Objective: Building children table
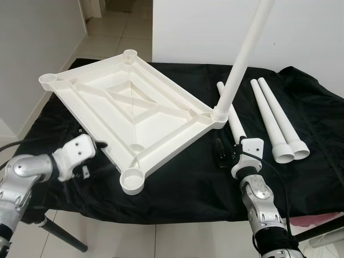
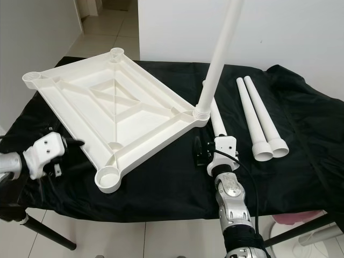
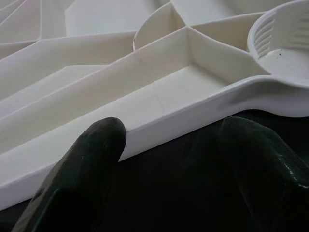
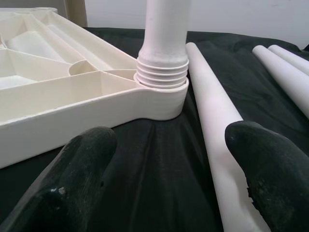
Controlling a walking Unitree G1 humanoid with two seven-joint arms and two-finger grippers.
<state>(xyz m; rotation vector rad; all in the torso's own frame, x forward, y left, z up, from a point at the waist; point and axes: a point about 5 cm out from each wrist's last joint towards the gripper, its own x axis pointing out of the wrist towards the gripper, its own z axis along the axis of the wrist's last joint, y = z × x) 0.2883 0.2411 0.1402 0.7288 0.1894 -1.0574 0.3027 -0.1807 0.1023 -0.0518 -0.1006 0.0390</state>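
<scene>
A white plastic tabletop (image 1: 129,113) lies upside down on a black cloth (image 1: 177,177) covering a work surface, one leg (image 1: 244,56) standing upright, screwed into its right corner socket. Three loose legs lie on the cloth: one (image 1: 232,121) just beside that socket and a pair (image 1: 275,118) further right. The left gripper (image 3: 169,159) sits at the tabletop's near edge, fingers spread and gripping nothing; the right gripper (image 4: 169,169), fingers also apart and empty, is held above the cloth facing the fitted leg
</scene>
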